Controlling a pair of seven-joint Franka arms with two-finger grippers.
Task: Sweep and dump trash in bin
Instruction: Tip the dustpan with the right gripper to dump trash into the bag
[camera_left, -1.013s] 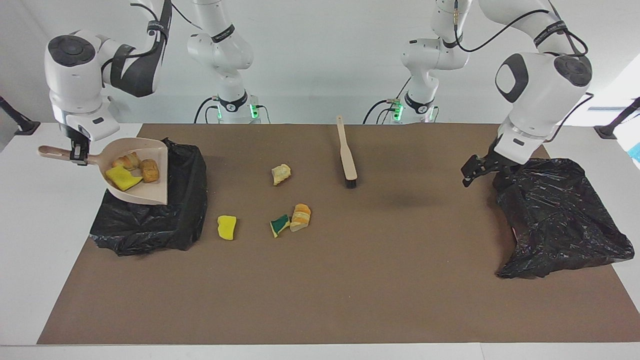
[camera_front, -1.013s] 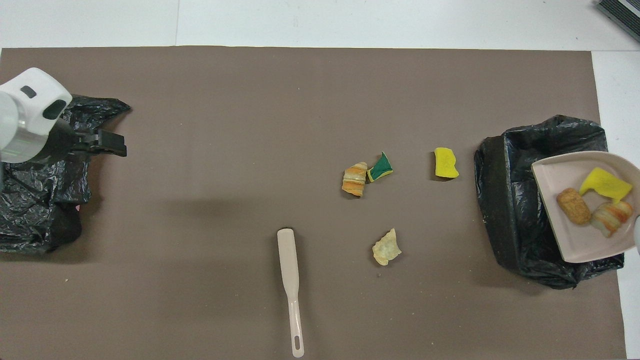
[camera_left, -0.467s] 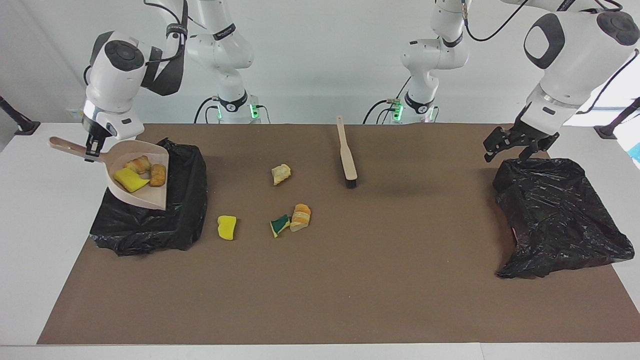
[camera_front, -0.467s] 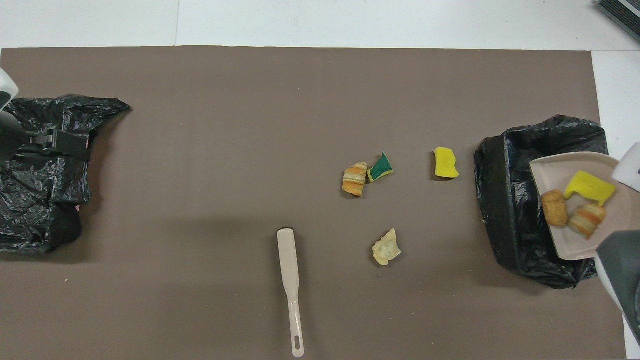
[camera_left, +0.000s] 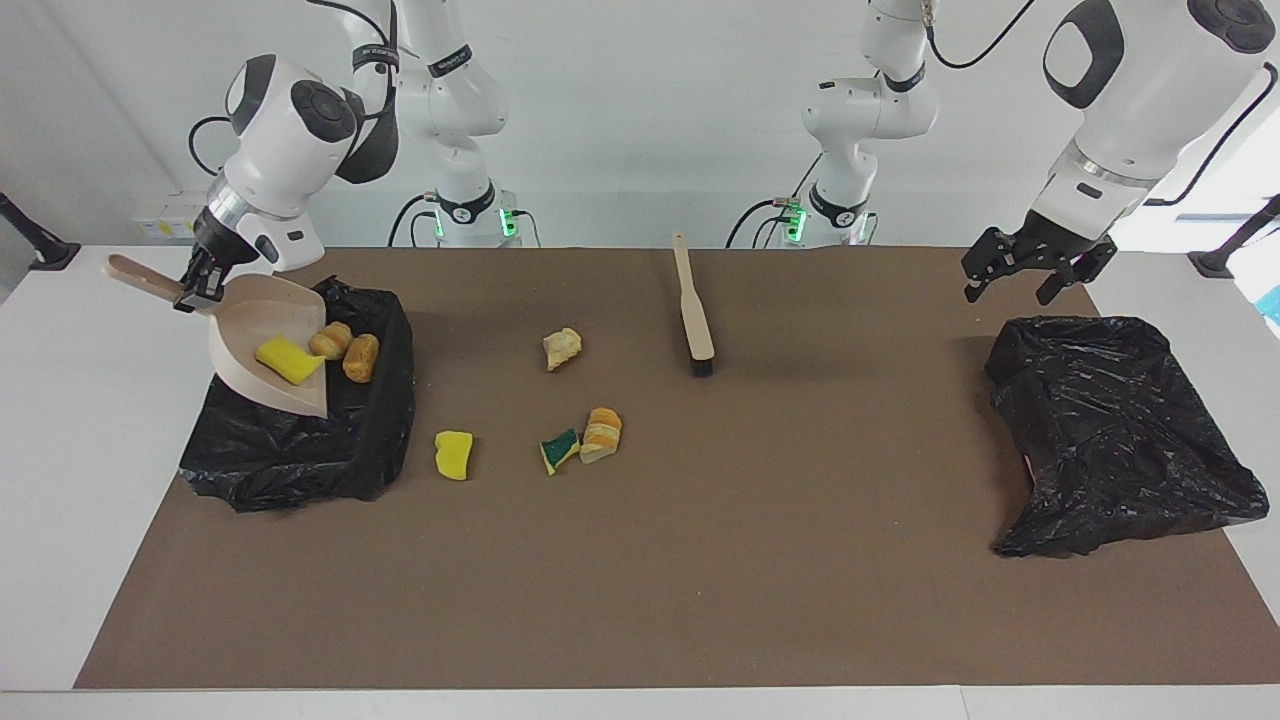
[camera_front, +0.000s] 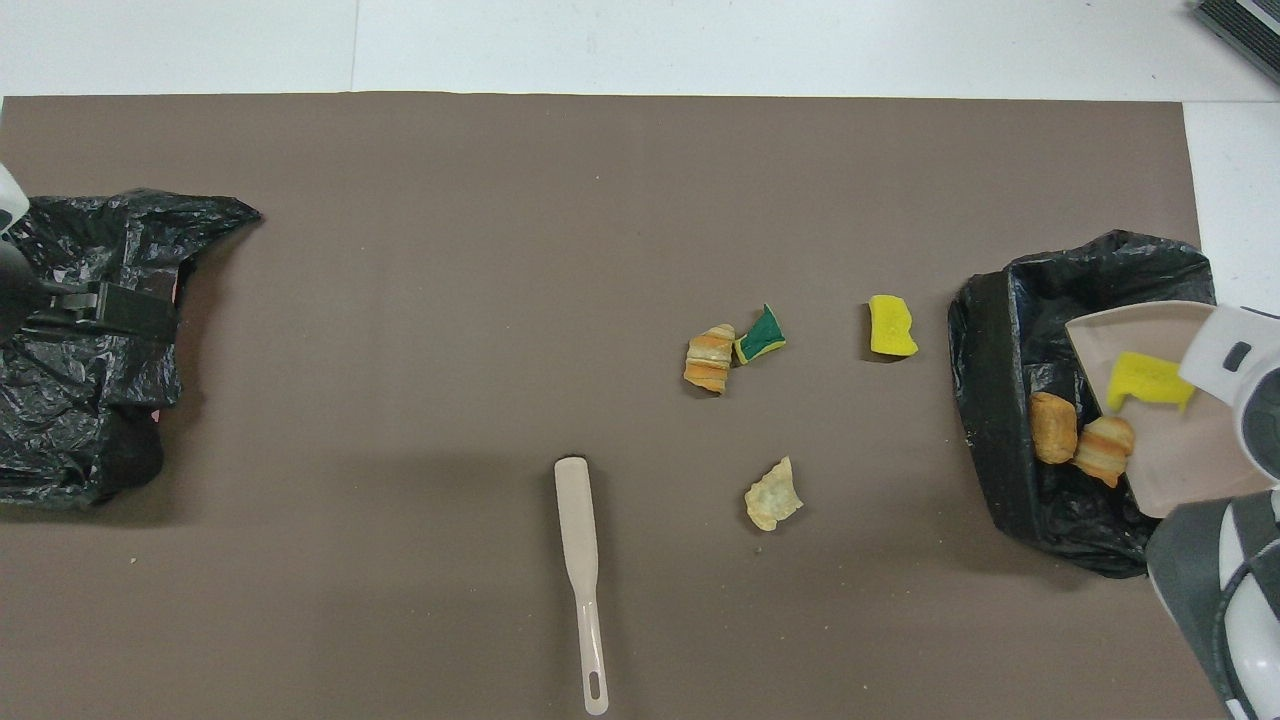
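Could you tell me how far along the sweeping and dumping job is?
Partly done. The right gripper tilts the dustpan over the bin; three scraps are sliding off. Four scraps lie on the mat by the brush. The left gripper waits, open.

At the tilted dustpan's (camera_left: 262, 345) open lip, a yellow sponge piece (camera_left: 288, 359) lies on the pan while two brown bread-like lumps (camera_left: 346, 350) sit at its edge over the black-lined bin (camera_left: 300, 450). Four scraps lie on the mat between pan and brush (camera_left: 694, 310): a yellow sponge (camera_left: 454, 454), a green-and-yellow sponge (camera_left: 559, 450) touching an orange striped lump (camera_left: 602, 434), and a beige lump (camera_left: 562, 348) nearest the brush.
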